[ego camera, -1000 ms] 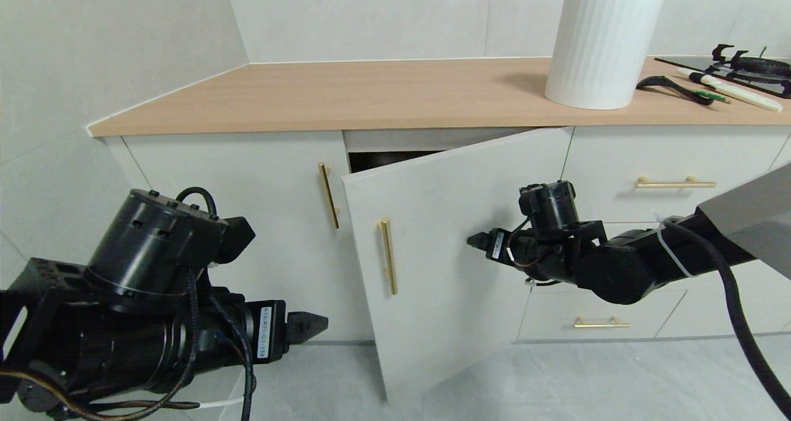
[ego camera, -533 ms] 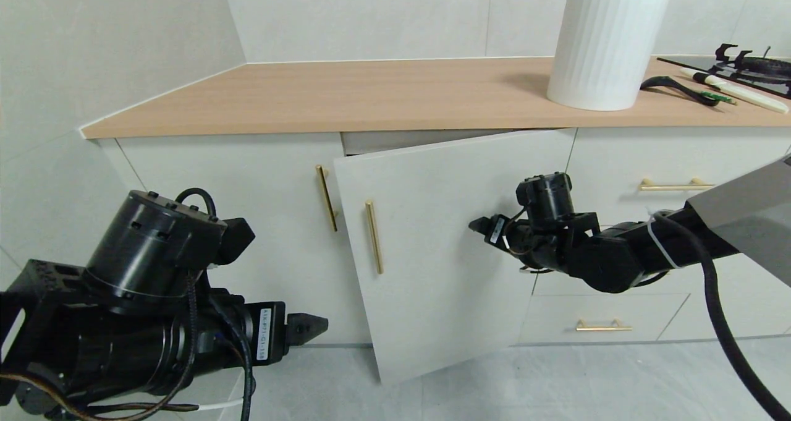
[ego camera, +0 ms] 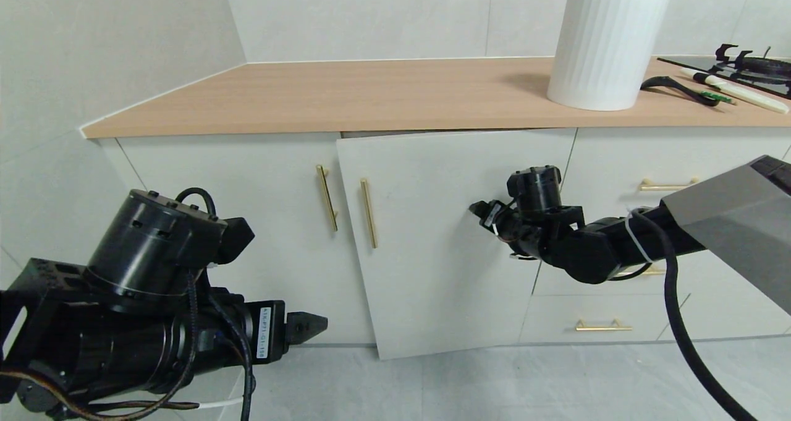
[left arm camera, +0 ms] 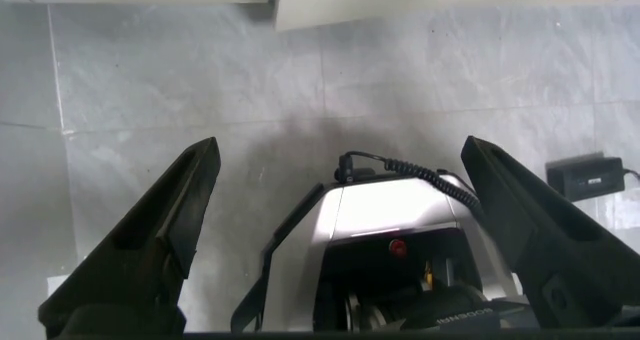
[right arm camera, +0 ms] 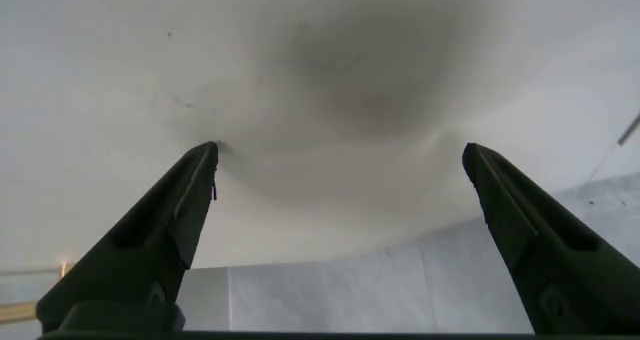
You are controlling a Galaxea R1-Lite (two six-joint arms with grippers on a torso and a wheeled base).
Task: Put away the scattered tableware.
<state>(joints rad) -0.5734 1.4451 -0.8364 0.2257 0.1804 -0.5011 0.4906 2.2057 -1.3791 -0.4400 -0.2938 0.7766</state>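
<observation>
The white cabinet door (ego camera: 445, 235) with a gold bar handle (ego camera: 368, 213) stands almost flush with the cabinet front. My right gripper (ego camera: 479, 209) is against the door's face, right of the handle. In the right wrist view the right gripper (right arm camera: 340, 150) is open, with a fingertip (right arm camera: 205, 155) touching the door (right arm camera: 330, 60). My left gripper (ego camera: 309, 328) hangs low at the left and holds nothing. In the left wrist view the left gripper (left arm camera: 340, 145) is open over the tiled floor (left arm camera: 180, 70). A black ladle (ego camera: 676, 88) and a white-handled utensil (ego camera: 735, 93) lie on the counter at far right.
A tall white ribbed vase (ego camera: 609, 38) stands on the wooden counter (ego camera: 346, 93). A black stove grate (ego camera: 757, 65) sits at the far right. Drawers with gold handles (ego camera: 670, 184) lie right of the door, and a second door handle (ego camera: 327, 197) is left of it.
The cabinet door has swung from well ajar to nearly shut, with my right gripper moving forward and up against it. The left arm has kept still.
</observation>
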